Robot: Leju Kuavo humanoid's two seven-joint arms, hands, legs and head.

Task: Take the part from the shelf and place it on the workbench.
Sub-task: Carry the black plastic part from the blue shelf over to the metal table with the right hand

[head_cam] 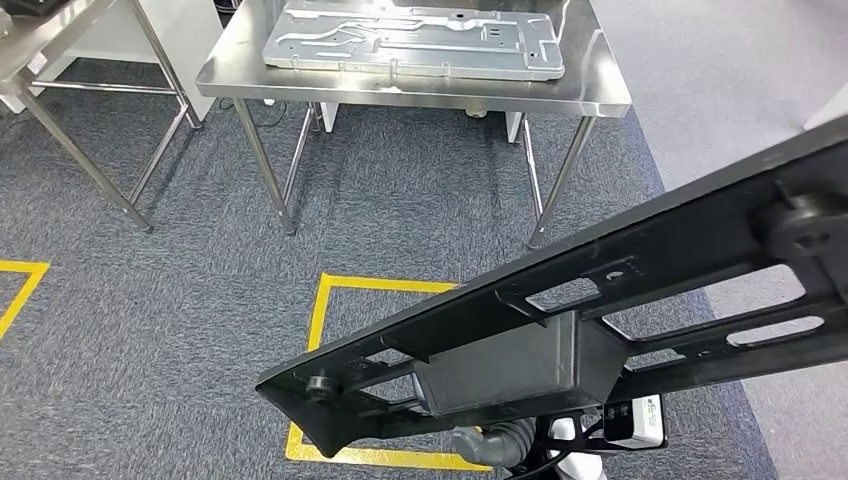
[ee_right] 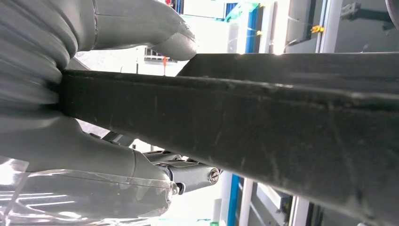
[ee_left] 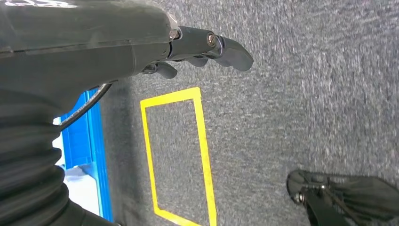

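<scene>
— Right hand (ee_right: pixel 117 94), what is it doing?
— It is gripping the black frame part (head_cam: pixel 560 340): in the right wrist view the grey thumb is lying over the part's upper edge and the darker fingers (ee_right: pixel 188 172) are curling under it, with the bar passing between them.
— And where is the part sitting?
— It is slanting across the lower right of the head view, above the grey carpet (head_cam: pixel 180 300) and over the yellow taped square (head_cam: pixel 325 300), well short of the steel workbench (head_cam: pixel 590 95), which is carrying a grey metal panel (head_cam: pixel 410 40).
— The left hand (ee_left: pixel 188 47)?
— It is hanging over the carpet, holding nothing, fingers loosely curling and slightly apart.
</scene>
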